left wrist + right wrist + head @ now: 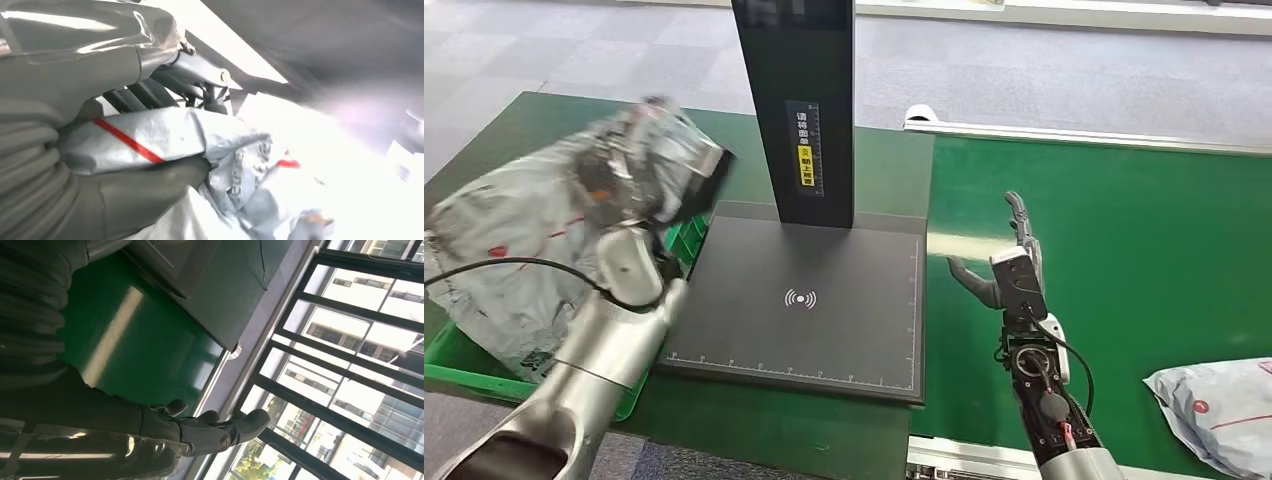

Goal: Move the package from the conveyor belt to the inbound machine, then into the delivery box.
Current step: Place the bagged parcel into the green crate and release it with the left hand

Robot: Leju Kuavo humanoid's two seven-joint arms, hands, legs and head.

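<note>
1. My left hand [659, 165] is gripping a grey plastic package [524, 250], fingers and thumb clamped around a fold of it; the red stripe on the package [150, 137] is showing between thumb and fingers in the left wrist view
2. I am holding the package up over the green box [454, 365] at the left edge of the counter [824, 420], just beside the black scanner pad [804, 300]; whether the package is touching the box I cannot tell
3. The scanner's black post [799, 100] is standing upright at the back of the pad
4. My right hand [1009, 265] is hanging over the green belt [1144, 240], fingers apart and holding nothing
5. A second grey package [1224, 410] is lying on the belt, well apart from my right hand
</note>
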